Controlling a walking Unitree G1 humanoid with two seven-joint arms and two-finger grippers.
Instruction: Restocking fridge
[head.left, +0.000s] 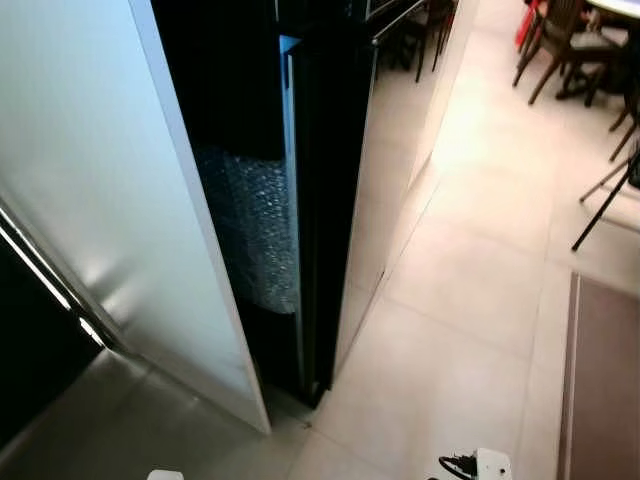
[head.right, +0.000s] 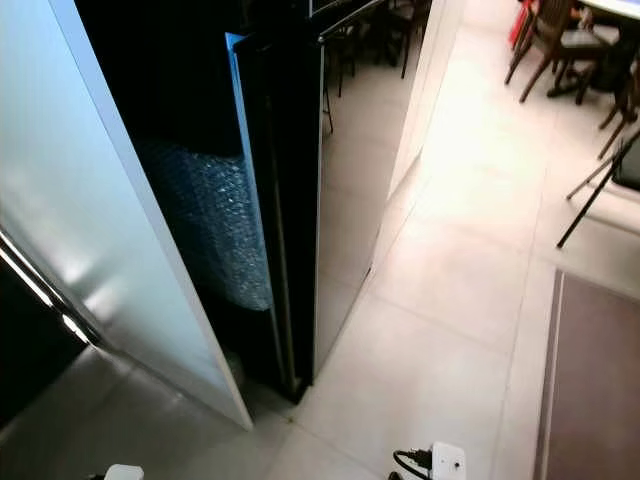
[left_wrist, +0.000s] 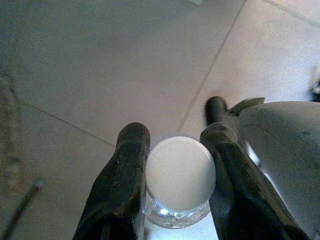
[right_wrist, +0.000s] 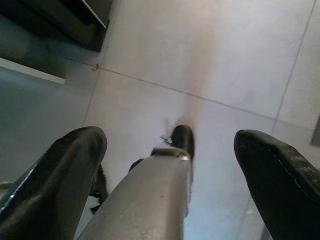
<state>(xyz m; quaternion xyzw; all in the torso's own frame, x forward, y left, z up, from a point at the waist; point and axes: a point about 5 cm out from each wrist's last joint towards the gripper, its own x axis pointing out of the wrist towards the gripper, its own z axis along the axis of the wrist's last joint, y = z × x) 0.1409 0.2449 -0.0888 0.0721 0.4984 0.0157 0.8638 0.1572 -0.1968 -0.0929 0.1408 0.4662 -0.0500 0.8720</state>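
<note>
Fridge (head.left: 330, 180) stands ahead on the left with its tall pale door (head.left: 110, 200) swung open toward the robot; the interior is dark, and the one thing that can be made out inside is a panel of bubble wrap (head.left: 255, 225) low in the opening, its contents otherwise too dim to tell. Down at the robot's side, the left gripper (left_wrist: 180, 175) is clenched on a bottle (left_wrist: 180, 172), one black finger on each side of the neck just under the cap. The bottle is clear, with a round white ribbed cap facing the wrist camera, and it hangs above the pale tiled floor (head.left: 470, 300). The right gripper (right_wrist: 170, 165) is released, its fingers spread wide over the tiles with nothing between them. Wooden chairs (head.left: 560, 40) stand far off to the right, and a brown mat (head.left: 605, 380) lies near on the right.
</note>
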